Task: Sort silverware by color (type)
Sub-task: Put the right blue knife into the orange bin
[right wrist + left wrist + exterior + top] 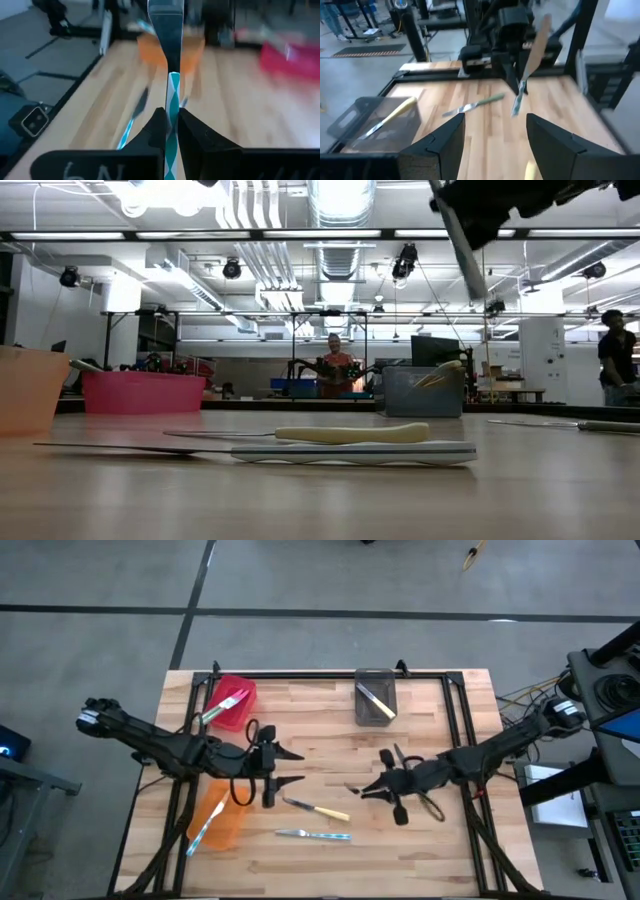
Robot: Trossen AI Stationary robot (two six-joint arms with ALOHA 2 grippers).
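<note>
The right pincer (170, 131) is clamped on a slim table knife with a light-blue and white striped handle (172, 107). The handle sits squeezed between the two dark fingers, and the silver blade points straight out ahead of them. In the high view this pincer (374, 786) hovers over the wooden counter (430, 730) right of centre, with a green-handled knife on the planks beneath it. From the left wrist view the held knife (520, 95) hangs clear above the boards, touching nothing else.

The left pincer (290, 768) has its fingers spread wide and holds nothing. It sits left of centre, between the red plastic bin (232, 703) and the orange plastic bin (219, 820).

A cream-yellow-handled knife (318, 808) lies flat on the counter just in front of the left pincer. A second knife with a pale blue handle (314, 835) lies nearer the front edge, close beside it but not touching.

The grey plastic bin (375, 698) stands against the far rail and holds a yellow-handled knife (376, 702). The red bin holds a green-handled fork (222, 708), and the orange bin a blue-handled knife (207, 827). Black frame rails run along the counter's far edge and down both sides, leaving the middle planks open.
</note>
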